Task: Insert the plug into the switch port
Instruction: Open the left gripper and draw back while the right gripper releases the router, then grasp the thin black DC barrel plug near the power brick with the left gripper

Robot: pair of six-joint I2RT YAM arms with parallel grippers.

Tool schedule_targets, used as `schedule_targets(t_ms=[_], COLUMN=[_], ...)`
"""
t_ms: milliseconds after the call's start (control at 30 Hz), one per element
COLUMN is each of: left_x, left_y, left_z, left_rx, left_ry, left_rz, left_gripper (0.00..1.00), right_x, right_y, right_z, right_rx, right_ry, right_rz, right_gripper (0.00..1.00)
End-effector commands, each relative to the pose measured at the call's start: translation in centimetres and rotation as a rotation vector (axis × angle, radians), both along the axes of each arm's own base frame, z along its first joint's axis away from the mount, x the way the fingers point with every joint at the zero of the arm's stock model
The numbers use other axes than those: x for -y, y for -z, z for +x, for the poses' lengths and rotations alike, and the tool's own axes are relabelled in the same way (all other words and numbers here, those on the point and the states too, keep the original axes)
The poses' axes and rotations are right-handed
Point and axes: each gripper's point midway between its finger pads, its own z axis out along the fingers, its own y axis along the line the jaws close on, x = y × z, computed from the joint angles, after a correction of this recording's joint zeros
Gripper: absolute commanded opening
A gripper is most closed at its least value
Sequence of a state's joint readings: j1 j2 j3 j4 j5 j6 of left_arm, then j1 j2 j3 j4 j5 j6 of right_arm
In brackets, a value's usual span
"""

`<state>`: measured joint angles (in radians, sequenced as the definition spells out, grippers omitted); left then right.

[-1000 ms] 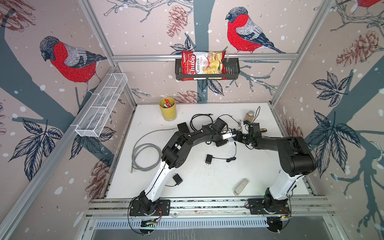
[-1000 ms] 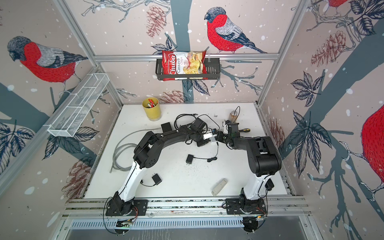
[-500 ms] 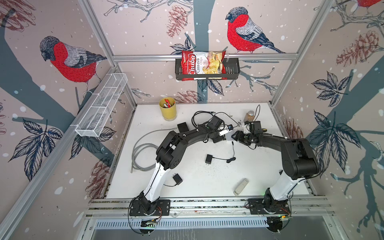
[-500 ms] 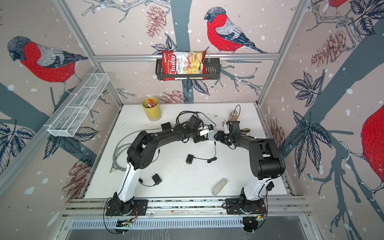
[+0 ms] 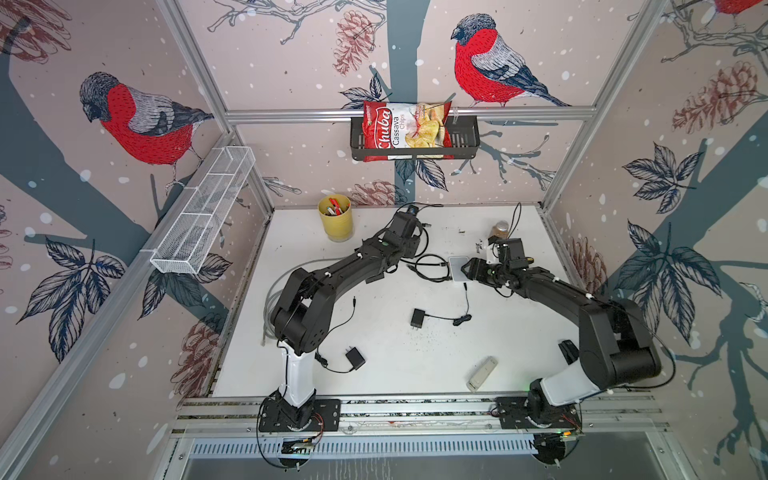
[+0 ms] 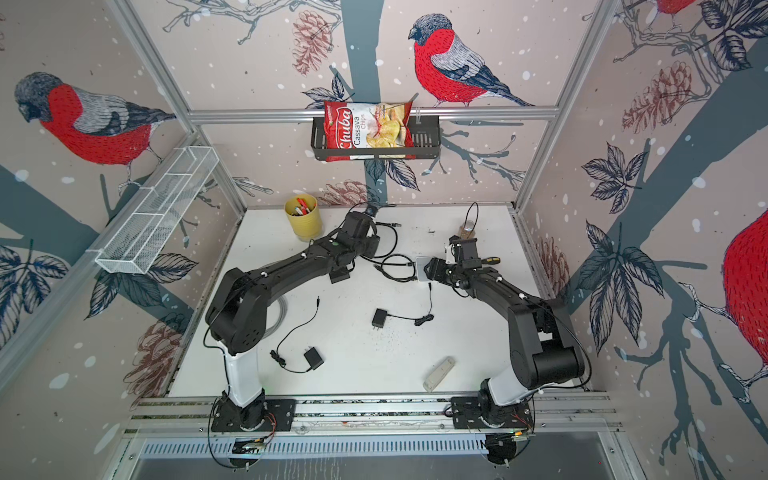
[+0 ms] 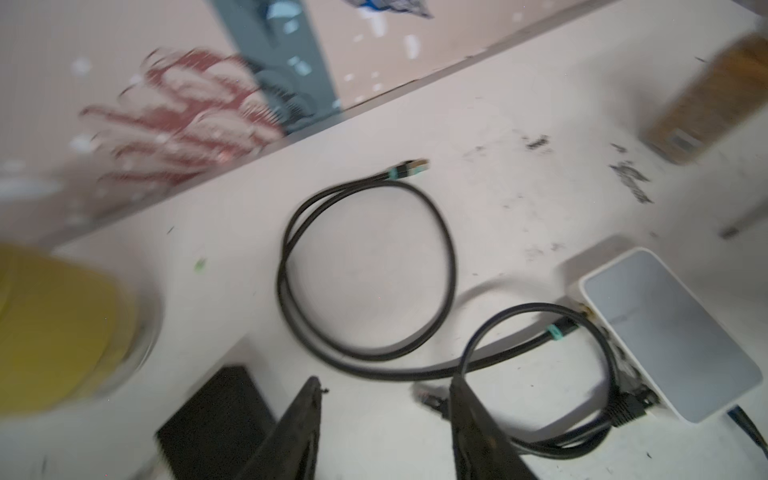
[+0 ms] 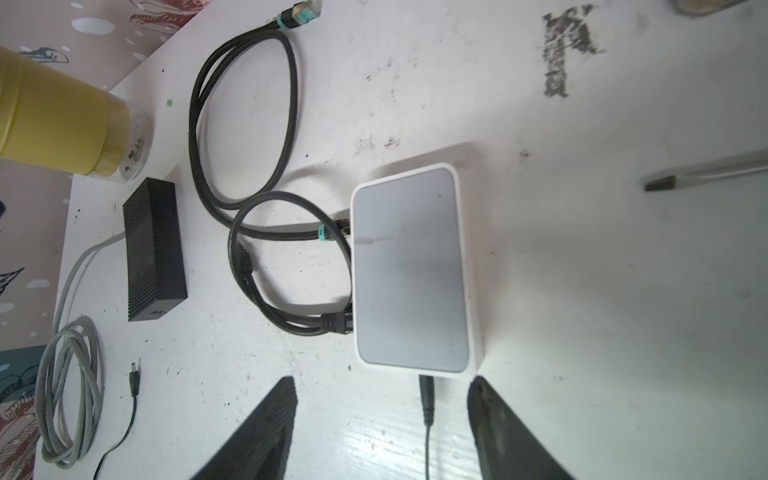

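Note:
The white switch (image 8: 411, 266) (image 5: 458, 266) (image 6: 421, 266) lies flat on the table. A teal-banded plug (image 8: 328, 232) (image 7: 559, 330) and a black plug (image 8: 337, 324) (image 7: 623, 409) both sit in ports on its side. The teal cable's other plug (image 8: 299, 12) (image 7: 409, 168) lies loose near the back wall. My right gripper (image 8: 380, 384) (image 5: 471, 270) is open just in front of the switch, holding nothing, with a thin power lead (image 8: 426, 399) on the table between its fingers. My left gripper (image 7: 386, 384) is open and empty, back-left of the switch; its fingers are hidden in both top views.
A yellow pen cup (image 5: 336, 220), a black power brick (image 8: 153, 249) and a grey cable coil (image 8: 70, 390) stand left of the switch. Two black adapters (image 5: 417, 318) (image 5: 355, 358), a grey bar (image 5: 482, 368) and a brown jar (image 5: 500, 230) also lie about.
My left gripper has opened and drawn away from the switch toward the back left. My right gripper has opened wider, and the switch now rests free on the table.

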<state>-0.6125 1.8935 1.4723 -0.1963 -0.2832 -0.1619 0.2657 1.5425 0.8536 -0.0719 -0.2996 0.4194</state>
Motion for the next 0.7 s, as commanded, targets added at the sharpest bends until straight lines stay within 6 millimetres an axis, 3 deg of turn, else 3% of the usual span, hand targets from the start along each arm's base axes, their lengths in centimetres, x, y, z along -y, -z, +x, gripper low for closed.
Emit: schedule_targets(t_ms=[0, 167, 333, 500, 667], left_x=[-6.7, -12.6, -14.9, -15.9, -14.5], left_y=[1.3, 4.7, 6.5, 11.0, 13.1], left_z=[-1.5, -4.3, -8.8, -13.3, -15.0], left_rx=[-0.096, -0.206, -0.253, -0.379, -0.419], left_ry=[-0.350, -0.473, -0.510, -0.512, -0.451], left_rz=[-0.095, -0.098, -0.082, -0.051, -0.056], left_gripper=[0.50, 0.50, 0.54, 0.44, 0.37], right_x=[-0.9, -3.3, -5.5, -6.8, -8.0], right_y=[-0.2, -0.3, -0.3, 0.4, 0.4], right_z=[-0.3, -0.4, -0.6, -0.7, -0.6], right_rx=[0.008, 0.019, 0.021, 0.008, 0.005], right_ry=[-0.020, -0.071, -0.118, -0.146, -0.172], right_rz=[-0.022, -0.009, -0.025, -0.005, -0.009], right_gripper=[0.67, 0.67, 0.67, 0.67, 0.67])
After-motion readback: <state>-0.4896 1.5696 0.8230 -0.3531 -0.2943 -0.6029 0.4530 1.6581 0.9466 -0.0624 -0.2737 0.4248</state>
